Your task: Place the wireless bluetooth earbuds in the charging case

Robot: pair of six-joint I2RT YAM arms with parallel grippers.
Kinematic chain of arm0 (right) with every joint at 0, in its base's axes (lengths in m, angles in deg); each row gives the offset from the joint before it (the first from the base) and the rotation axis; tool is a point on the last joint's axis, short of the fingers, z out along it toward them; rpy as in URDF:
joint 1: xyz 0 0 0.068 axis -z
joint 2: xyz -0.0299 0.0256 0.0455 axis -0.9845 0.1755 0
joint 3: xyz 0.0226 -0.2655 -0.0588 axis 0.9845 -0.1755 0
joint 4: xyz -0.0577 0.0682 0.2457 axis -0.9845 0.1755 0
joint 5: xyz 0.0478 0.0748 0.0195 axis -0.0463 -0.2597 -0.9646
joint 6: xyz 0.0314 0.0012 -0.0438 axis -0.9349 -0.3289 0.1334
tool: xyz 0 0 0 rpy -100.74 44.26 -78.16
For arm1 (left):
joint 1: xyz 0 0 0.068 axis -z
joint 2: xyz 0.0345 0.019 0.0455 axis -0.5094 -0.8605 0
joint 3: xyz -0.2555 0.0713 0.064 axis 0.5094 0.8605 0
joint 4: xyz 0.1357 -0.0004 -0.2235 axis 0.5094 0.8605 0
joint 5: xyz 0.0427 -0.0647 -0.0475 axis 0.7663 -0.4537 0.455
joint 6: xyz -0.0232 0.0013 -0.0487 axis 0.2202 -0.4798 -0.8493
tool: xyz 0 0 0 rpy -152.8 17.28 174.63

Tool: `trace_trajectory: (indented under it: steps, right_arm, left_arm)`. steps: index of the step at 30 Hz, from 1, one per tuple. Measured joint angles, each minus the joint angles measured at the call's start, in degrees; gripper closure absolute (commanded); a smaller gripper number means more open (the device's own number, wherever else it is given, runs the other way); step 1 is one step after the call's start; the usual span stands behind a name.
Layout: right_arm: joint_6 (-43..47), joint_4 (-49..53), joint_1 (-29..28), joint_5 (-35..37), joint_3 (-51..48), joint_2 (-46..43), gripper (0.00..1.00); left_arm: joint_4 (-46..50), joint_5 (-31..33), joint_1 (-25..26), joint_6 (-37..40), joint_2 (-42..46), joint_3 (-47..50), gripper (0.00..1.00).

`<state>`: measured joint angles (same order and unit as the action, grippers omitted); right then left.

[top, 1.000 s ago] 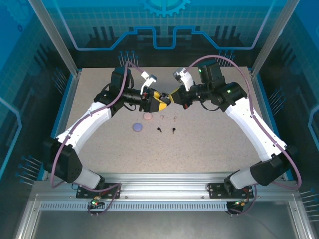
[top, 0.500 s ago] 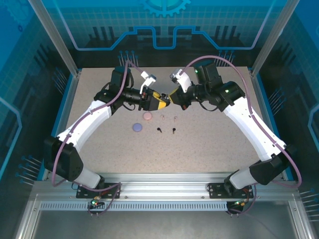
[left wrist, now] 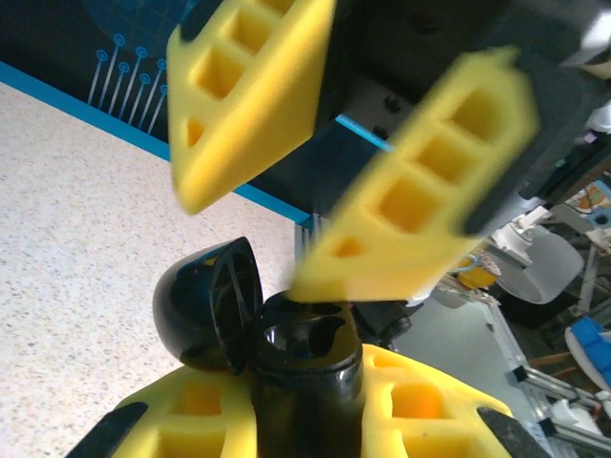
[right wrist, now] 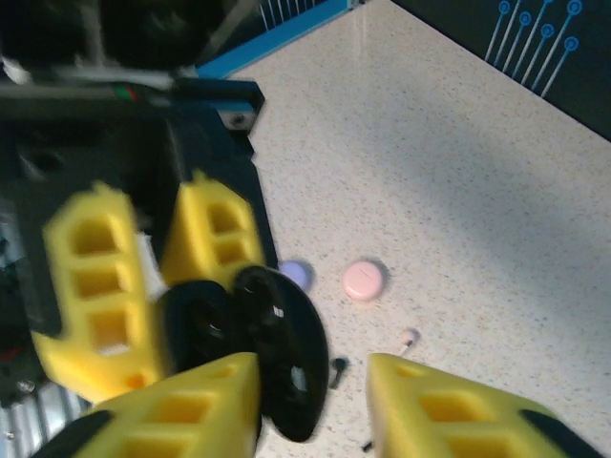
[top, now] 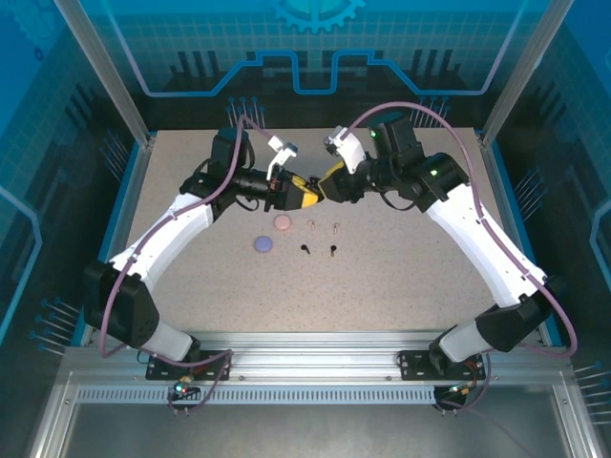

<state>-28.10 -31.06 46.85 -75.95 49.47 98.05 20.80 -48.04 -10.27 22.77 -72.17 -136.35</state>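
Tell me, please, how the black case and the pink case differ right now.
The black case is gripped in the left fingers above the table; the pink case lies on it. The black case's lid stands open; the pink case looks closed. Both are small and round.

No words, numbers or brand names can be read anywhere. The only sign is a pale blue gear emblem (top: 315, 11) at the top of the far wall panel (top: 191, 38), cut off by the picture's edge. Below it run blue circuit-style lines (top: 305, 74). All are plain graphics without lettering.
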Motion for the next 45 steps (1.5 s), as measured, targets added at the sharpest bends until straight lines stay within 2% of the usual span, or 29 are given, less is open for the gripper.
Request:
trace_trajectory:
  steps: [4,11,16,22,26,32,37,45]
  right_arm:
    - [-2.4,-0.5,-0.3,-2.5,1.2,-0.3,0.47]
    - [-8.5,-2.4,0.1,-3.4,-1.4,-5.4,0.40]
    - [-14.3,-4.4,0.1,0.2,-6.1,-9.5,0.38]
    - [-21.9,-6.8,0.1,6.9,-16.0,-8.6,0.38]
    - [-25.6,-7.8,-0.5,10.4,-20.2,-4.5,0.38]
    - [-29.4,-9.2,-3.3,14.8,-21.9,3.3,0.39]
    - [-31.2,-10.0,-6.1,17.3,-21.0,11.6,0.40]
    - [-33.5,-8.6,-10.6,22.4,-11.8,25.8,0.44]
  left_arm:
    - [-5.3,2.3,0.0,-1.7,0.1,3.7,1.00]
    - [-15.8,7.7,-1.0,-5.9,2.8,11.9,1.00]
    - [-25.4,13.4,-1.6,-8.7,7.8,19.1,1.00]
    - [-42.3,22.3,-1.7,-12.8,14.1,29.4,1.00]
    - [-51.8,29.1,-1.8,-14.6,16.9,35.3,1.00]
    - [-60.0,36.9,-1.8,-15.2,20.7,40.0,1.00]
    - [-61.1,41.9,-1.8,-14.5,23.7,41.1,1.00]
    - [-61.0,49.7,-1.8,-12.7,26.6,42.6,1.00]
